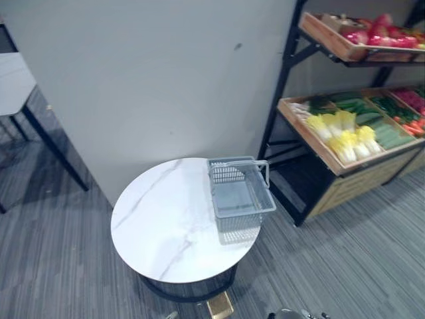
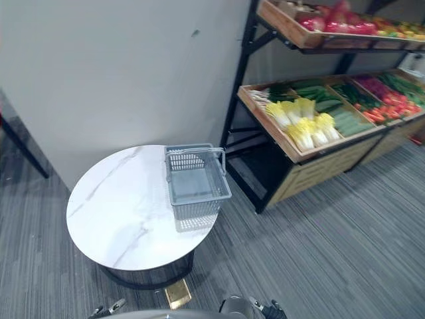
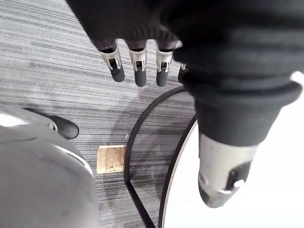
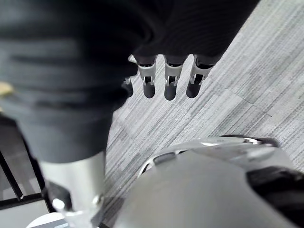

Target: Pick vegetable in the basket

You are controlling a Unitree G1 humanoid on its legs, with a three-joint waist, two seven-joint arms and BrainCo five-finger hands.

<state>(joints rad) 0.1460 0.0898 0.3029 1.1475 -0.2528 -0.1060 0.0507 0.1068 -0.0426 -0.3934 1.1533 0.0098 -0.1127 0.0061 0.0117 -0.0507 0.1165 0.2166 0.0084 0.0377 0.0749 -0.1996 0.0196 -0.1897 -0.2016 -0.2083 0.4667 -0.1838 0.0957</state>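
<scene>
An empty grey plastic basket (image 1: pixel 239 193) stands on the right edge of a round white marble table (image 1: pixel 166 229), with its handle folded toward the far side. To the right, a wooden shelf crate (image 1: pixel 312 143) holds yellow-white cabbages (image 1: pixel 342 136), green cucumbers (image 1: pixel 382 129) and red tomatoes. A higher crate (image 1: pixel 332 40) holds red vegetables (image 1: pixel 385 33). My left hand (image 3: pixel 140 71) hangs low beside the table with its fingers straight and nothing in it. My right hand (image 4: pixel 170 83) hangs over the carpet, open and holding nothing.
A grey wall panel (image 1: pixel 166 73) rises just behind the table. Another white table with black legs (image 1: pixel 16 83) stands at far left. A small brass floor plate is set in the carpet by the table's black base ring (image 3: pixel 137 128). The shelf's black frame (image 1: pixel 279 86) stands close to the basket.
</scene>
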